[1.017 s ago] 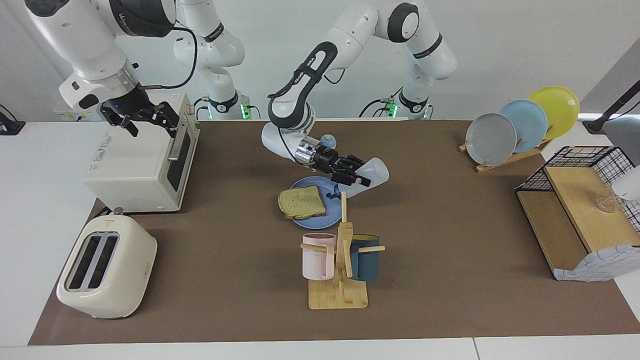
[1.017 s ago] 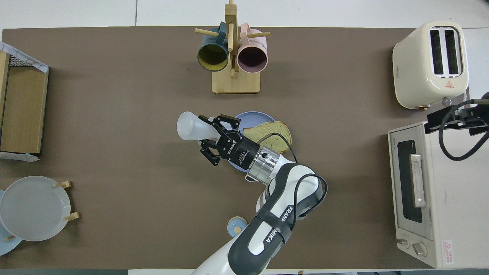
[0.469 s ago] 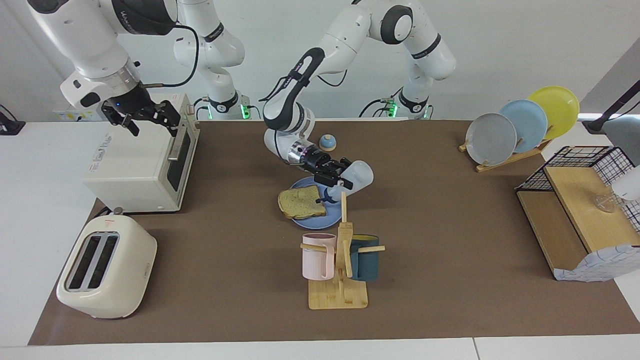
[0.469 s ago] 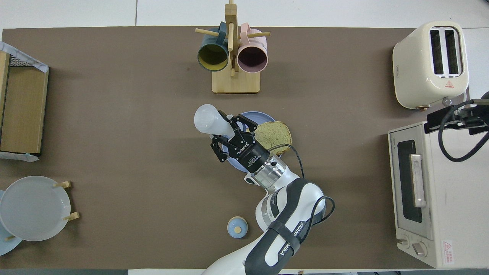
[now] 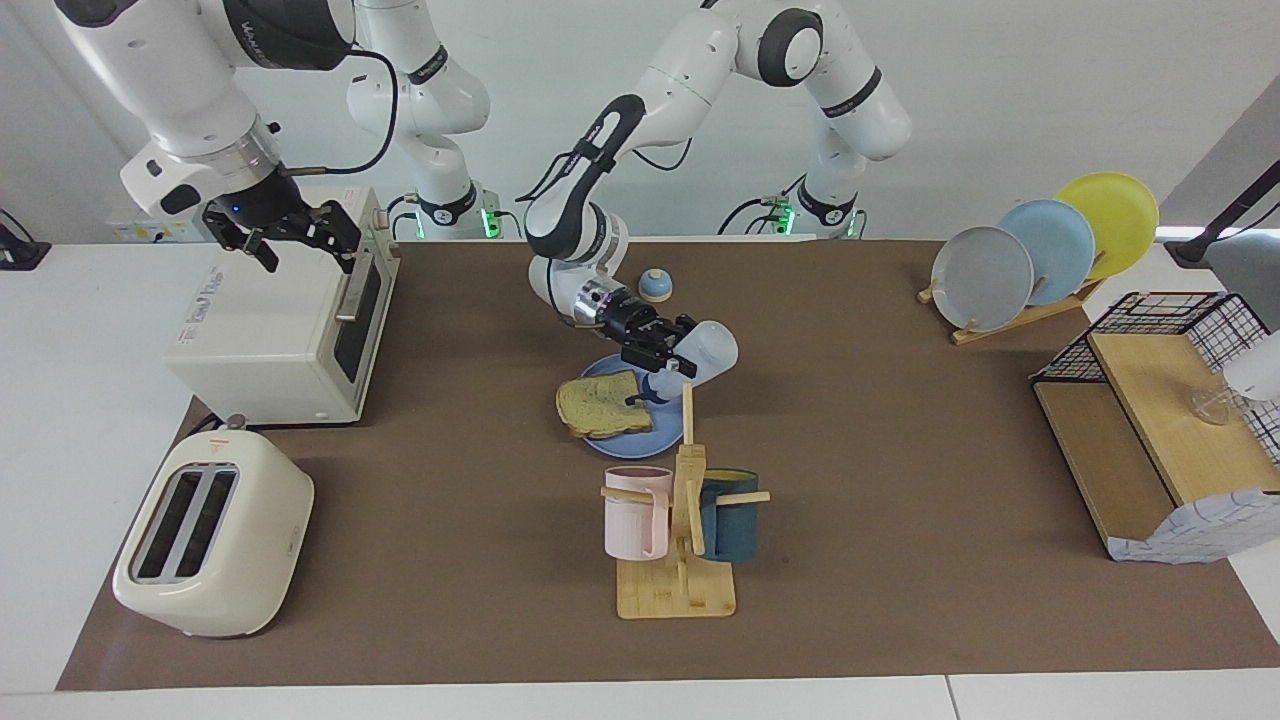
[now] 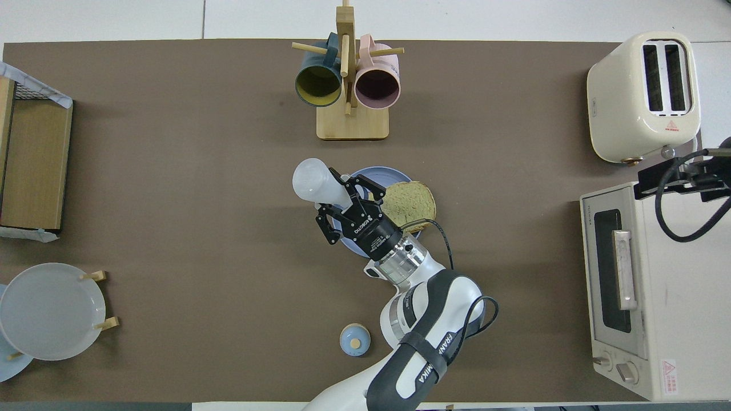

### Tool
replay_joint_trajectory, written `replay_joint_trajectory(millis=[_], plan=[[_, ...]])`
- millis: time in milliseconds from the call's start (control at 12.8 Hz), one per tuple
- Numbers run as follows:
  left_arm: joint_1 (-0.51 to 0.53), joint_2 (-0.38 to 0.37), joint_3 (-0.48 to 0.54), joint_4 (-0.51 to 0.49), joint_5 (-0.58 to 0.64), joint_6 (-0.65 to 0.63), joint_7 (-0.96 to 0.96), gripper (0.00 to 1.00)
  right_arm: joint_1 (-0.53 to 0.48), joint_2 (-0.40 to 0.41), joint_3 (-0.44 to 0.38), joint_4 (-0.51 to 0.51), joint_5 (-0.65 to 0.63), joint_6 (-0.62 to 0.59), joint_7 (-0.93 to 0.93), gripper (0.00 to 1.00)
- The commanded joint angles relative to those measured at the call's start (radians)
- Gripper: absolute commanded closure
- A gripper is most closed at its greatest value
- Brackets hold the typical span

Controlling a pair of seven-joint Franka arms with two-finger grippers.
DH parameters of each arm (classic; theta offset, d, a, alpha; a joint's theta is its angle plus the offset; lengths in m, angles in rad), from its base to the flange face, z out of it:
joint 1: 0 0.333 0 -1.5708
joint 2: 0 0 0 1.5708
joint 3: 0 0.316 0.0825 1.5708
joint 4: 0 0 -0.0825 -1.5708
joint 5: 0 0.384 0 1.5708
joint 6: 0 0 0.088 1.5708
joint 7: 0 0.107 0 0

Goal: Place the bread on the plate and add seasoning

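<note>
The bread (image 5: 603, 405) (image 6: 408, 202) lies on the round blue plate (image 5: 662, 436) (image 6: 372, 171) in the middle of the mat. My left gripper (image 5: 662, 352) (image 6: 348, 197) hangs over the plate, shut on the seasoning bottle (image 5: 706, 349) (image 6: 311, 180). The bottle is tipped, with its dark cap pointing down at the edge of the bread and its white base raised toward the left arm's end. My right gripper (image 5: 298, 252) waits open over the toaster oven (image 5: 280, 320), holding nothing.
A mug tree (image 5: 680, 520) with a pink and a dark blue mug stands just farther from the robots than the plate. A small blue bell (image 5: 655, 285) sits nearer to the robots. Toaster (image 5: 210, 530), plate rack (image 5: 1040, 250) and wire shelf (image 5: 1160, 430) stand at the table's ends.
My left gripper has swung the bottle farther over the plate and tipped it steeper, bringing the cap closer to the bread. The right arm has stayed in place.
</note>
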Motion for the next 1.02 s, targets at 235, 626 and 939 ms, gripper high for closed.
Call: replay_joint_trajectory(millis=[235,626,939], plan=[[0.07,-0.008,0.01,-0.007,0.018,0.053,0.005,1.0,-0.009,-0.011,0.005,-0.011,0.015,0.002,-0.007,0.0],[-0.073,-0.015,0.006,-0.002,-0.068,0.007,0.006,1.0,-0.009,-0.011,0.004,-0.011,0.015,0.003,-0.007,0.0],[-0.056,-0.014,0.008,-0.001,-0.071,0.022,0.006,1.0,-0.009,-0.011,0.005,-0.011,0.015,0.002,-0.007,0.0]])
